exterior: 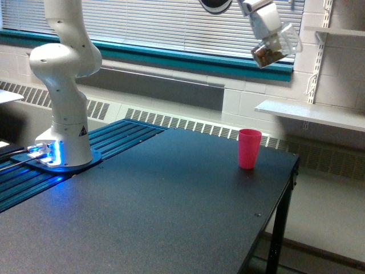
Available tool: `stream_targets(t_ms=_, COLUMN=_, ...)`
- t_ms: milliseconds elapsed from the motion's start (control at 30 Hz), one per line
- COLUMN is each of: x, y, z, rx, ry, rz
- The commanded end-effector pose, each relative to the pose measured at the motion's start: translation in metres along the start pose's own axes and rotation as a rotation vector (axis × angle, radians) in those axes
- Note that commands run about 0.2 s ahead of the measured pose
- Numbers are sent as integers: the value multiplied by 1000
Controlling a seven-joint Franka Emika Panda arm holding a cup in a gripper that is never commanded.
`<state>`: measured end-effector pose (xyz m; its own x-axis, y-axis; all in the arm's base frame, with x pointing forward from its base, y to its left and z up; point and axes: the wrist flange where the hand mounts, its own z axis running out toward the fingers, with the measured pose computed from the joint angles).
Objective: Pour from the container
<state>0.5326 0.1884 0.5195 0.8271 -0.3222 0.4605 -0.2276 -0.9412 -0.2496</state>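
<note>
Container held aloft, tilted, well above counter, seen against window blinds near top of exterior view. Brown granular bits seen gathered in lower part of clear wall. Fingers clenched on container; white gripper body angled down toward exterior view's right. Pink cup upright near counter's far edge, toward far right corner, below and slightly left of container. Robot base mounted at counter's left side, blue light lit.

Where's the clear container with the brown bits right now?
The clear container is held tilted in the gripper, high at the exterior view's upper right before the window blinds, above the pink cup.
</note>
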Motion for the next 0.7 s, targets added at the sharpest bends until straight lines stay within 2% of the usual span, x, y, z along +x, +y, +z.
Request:
stream_targets(t_ms=33, x=-24, y=-3, z=-10, rx=-10, ry=11, rz=-40)
stream_targets(t_ms=267, x=-45, y=4, z=-9, rx=-15, ry=3, rz=-35)
stream_targets(t_ms=700, x=-82, y=17, z=12, rx=-35, ry=-39, rz=-46)
